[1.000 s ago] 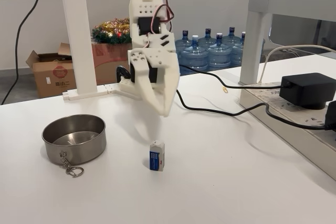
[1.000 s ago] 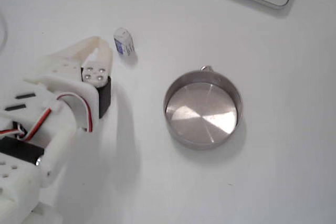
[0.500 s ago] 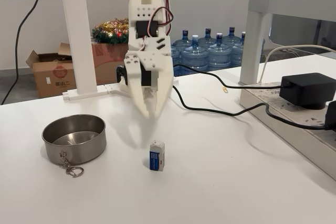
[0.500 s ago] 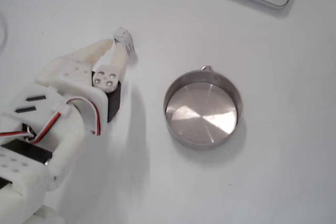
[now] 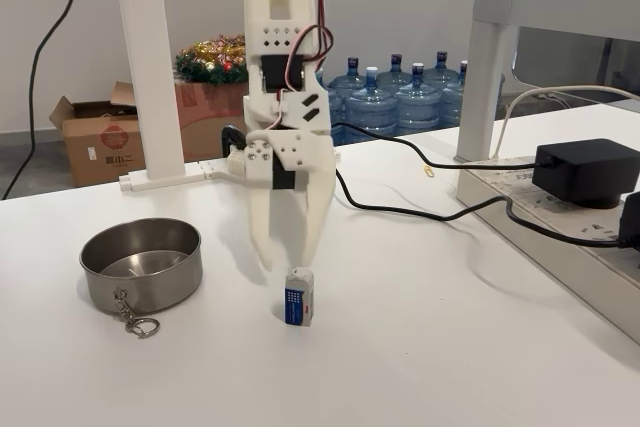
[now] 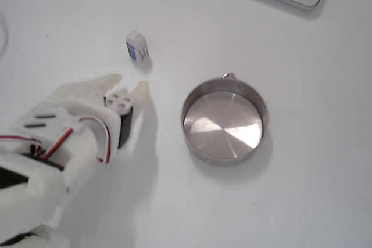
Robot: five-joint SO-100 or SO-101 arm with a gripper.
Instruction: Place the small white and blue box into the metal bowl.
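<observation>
since half a second ago the white 3d-printed gripper (image 5: 285, 262) has come down and now its two fingers point at the table just behind the small white and blue box (image 5: 298, 297), in a fixed view. the box has not moved.

going from left to right in that view: the shallow round metal bowl (image 5: 141, 265) with a small chain and keyring stands on the left, empty. well apart from it, near the middle, the box stands upright on the table (image 5: 430, 347). the gripper hangs above and just behind the box, fingers a little spread, holding nothing. in another fixed view the fingertips (image 6: 141, 89) are short of the box (image 6: 136, 46).

to do this step well, i think the arm should reach a bit further so the box sits between the fingers, then lower and close gently, because such a light carton can tip.

the surface is plain white and smooth. behind are blue water bottles (image 5: 400, 92), a cardboard box (image 5: 95, 137), and a black adapter (image 5: 587, 169) on the right.
</observation>
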